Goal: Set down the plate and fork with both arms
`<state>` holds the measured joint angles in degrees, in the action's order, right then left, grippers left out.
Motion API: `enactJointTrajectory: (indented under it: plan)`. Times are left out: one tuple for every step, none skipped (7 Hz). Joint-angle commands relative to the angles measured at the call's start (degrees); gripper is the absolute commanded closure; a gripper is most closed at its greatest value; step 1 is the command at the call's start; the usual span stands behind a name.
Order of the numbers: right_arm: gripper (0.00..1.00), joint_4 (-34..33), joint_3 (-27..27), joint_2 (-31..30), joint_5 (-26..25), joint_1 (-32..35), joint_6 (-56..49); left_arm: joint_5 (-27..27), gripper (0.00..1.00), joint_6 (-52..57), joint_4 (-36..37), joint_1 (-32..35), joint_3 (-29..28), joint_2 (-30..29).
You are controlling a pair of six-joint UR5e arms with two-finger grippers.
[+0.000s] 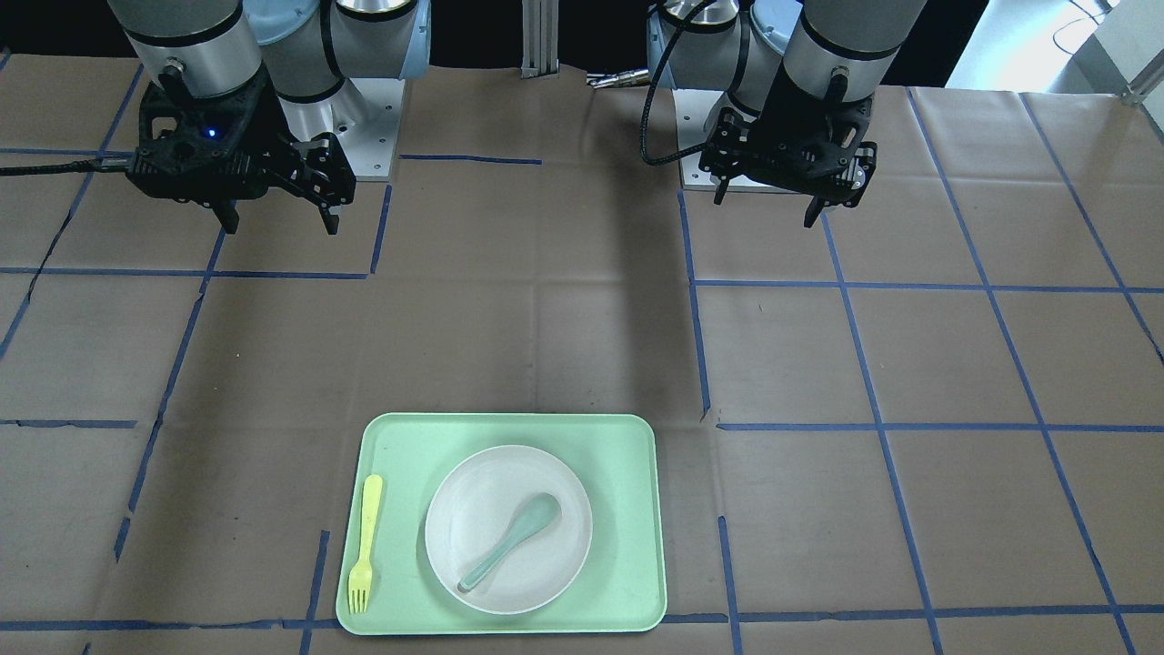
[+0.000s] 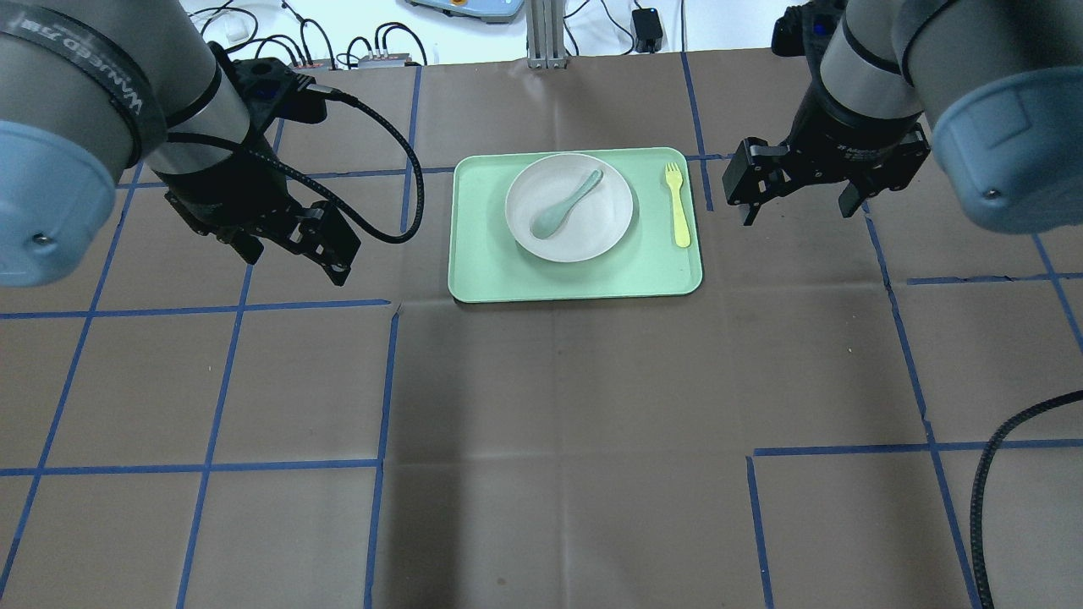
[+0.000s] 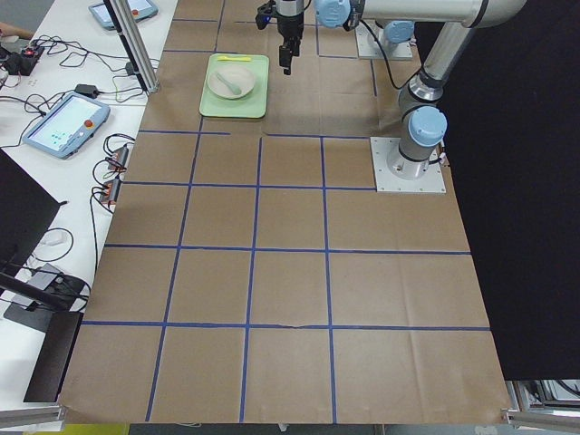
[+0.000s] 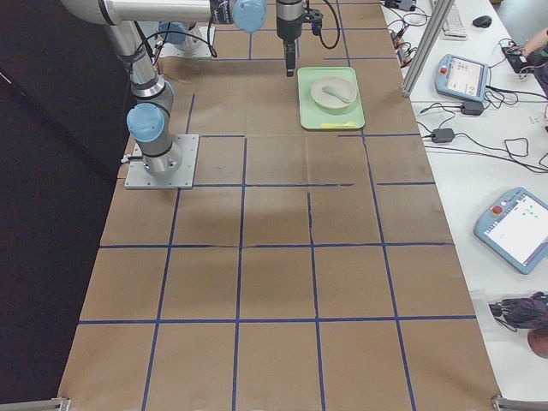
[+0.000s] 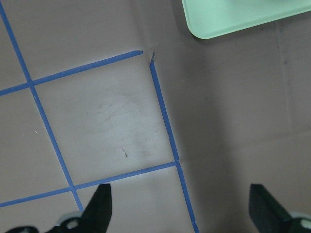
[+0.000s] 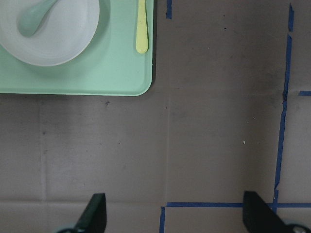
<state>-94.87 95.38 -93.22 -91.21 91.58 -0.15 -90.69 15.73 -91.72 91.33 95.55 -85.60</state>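
Observation:
The off-white plate (image 1: 480,491) sits on the light-green tray (image 1: 618,455), with a grey-green spoon (image 1: 514,537) lying in it. The pale-yellow fork (image 1: 366,541) lies on the tray beside the plate, apart from it. In the overhead view the plate (image 2: 592,230) is mid-tray and the fork (image 2: 677,205) is to its right. My left gripper (image 2: 296,264) is open and empty, left of the tray. My right gripper (image 2: 798,211) is open and empty, right of the tray. The right wrist view shows the plate (image 6: 63,41) and the fork (image 6: 141,29). The left wrist view shows only a tray corner (image 5: 233,14).
The table is covered in brown paper with a blue tape grid (image 2: 381,381). Cables and teach pendants (image 3: 63,127) lie on the white bench beyond the table's far edge. An aluminium post (image 2: 541,34) stands at the far edge, behind the tray.

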Motion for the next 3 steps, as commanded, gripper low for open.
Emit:
enactJointTrajectory:
  plan:
    - [0.00,0.0,0.1,0.0,-0.2,0.0,0.0,0.2,0.01,0.2,0.3,-2.0,0.0,0.6]
    - [0.00,0.0,0.0,-0.1,0.0,0.0,0.0,0.4,0.01,-0.9,0.3,-2.3,0.0,1.0]
    - [0.00,0.0,0.1,0.0,0.0,0.0,0.0,0.4,0.01,-2.4,2.1,-2.4,0.0,1.1]
